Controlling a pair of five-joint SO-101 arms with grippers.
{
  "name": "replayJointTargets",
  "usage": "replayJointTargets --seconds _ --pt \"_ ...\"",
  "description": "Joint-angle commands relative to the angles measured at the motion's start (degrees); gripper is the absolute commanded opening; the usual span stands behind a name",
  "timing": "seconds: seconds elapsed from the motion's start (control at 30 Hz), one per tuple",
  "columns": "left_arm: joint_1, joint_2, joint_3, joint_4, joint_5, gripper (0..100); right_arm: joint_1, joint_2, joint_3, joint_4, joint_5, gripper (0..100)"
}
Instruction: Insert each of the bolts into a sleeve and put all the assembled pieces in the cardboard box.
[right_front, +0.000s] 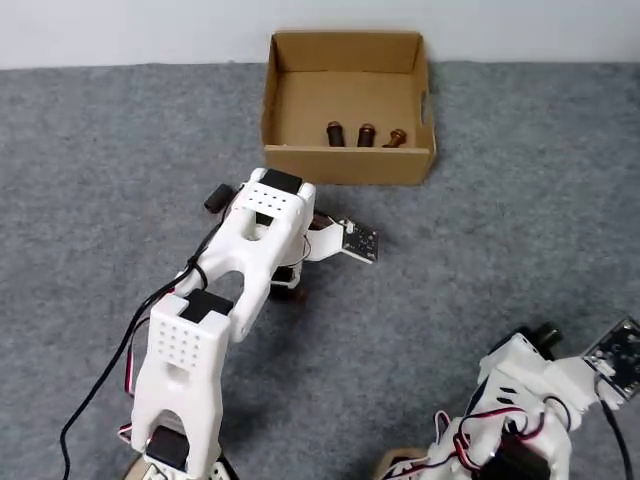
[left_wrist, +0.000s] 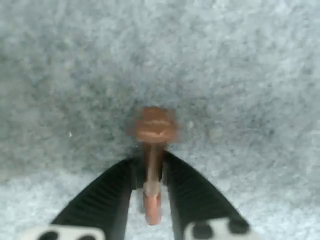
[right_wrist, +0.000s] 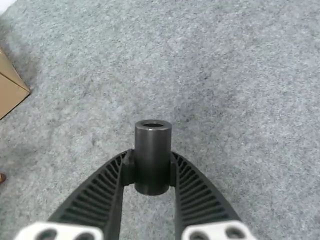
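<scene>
My left gripper (left_wrist: 151, 175) is shut on the shaft of a copper bolt (left_wrist: 155, 126), whose hex head points away over the grey carpet. In the high view the left arm (right_front: 255, 250) stands just in front of the cardboard box (right_front: 345, 165), covering its gripper. My right gripper (right_wrist: 152, 172) is shut on a black sleeve (right_wrist: 152, 152), held upright with its open bore up. In the high view the right arm (right_front: 530, 385) sits at the near right, with the sleeve's dark top (right_front: 543, 335) showing. Three assembled pieces (right_front: 365, 135) lie in the box.
Grey carpet (right_front: 480, 230) covers the table between the arms and the box. A corner of the box (right_wrist: 11, 87) shows in the right wrist view. A small circuit board (right_front: 358, 240) sticks out beside the left arm's wrist. Black cables (right_front: 110, 370) trail at the left arm's base.
</scene>
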Motion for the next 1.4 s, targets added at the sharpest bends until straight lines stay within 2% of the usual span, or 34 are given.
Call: replayJointTargets --seconds 0.0,0.47,0.6,0.7,0.77,0.83,0.9,1.07,1.37 --pt "-0.1 -0.4 -0.1 0.5 2.1 1 -0.3 0.1 -0.2 -0.5 0.5 0.8" --pt "2.2 -20.5 0.3 4.4 20.6 1 -0.4 -0.2 -0.2 -0.5 0.5 0.8" --pt "2.5 -26.5 0.3 6.2 30.4 1 -0.7 -0.2 -0.2 -0.5 0.5 0.8" --pt "2.1 -30.3 0.4 6.5 42.1 1 -0.9 -0.1 -0.2 -0.6 0.7 0.8" --pt "1.5 -32.5 0.5 7.3 49.1 1 -3.6 -0.1 -0.2 -0.6 0.6 0.8" --pt "0.6 -35.1 2.7 7.3 53.5 1 -6.5 -0.1 -0.2 -0.6 0.6 0.8" --pt "-0.2 -38.7 6.8 7.0 53.9 0 -9.0 -0.1 -0.2 -0.6 0.6 0.8" --pt "-0.3 -50.9 17.7 2.5 60.2 0 -14.3 -0.2 -0.2 -0.7 0.8 0.8" --pt "-0.3 -80.5 46.1 -15.2 73.1 0 -25.6 -0.2 -0.3 -0.6 0.9 0.8"
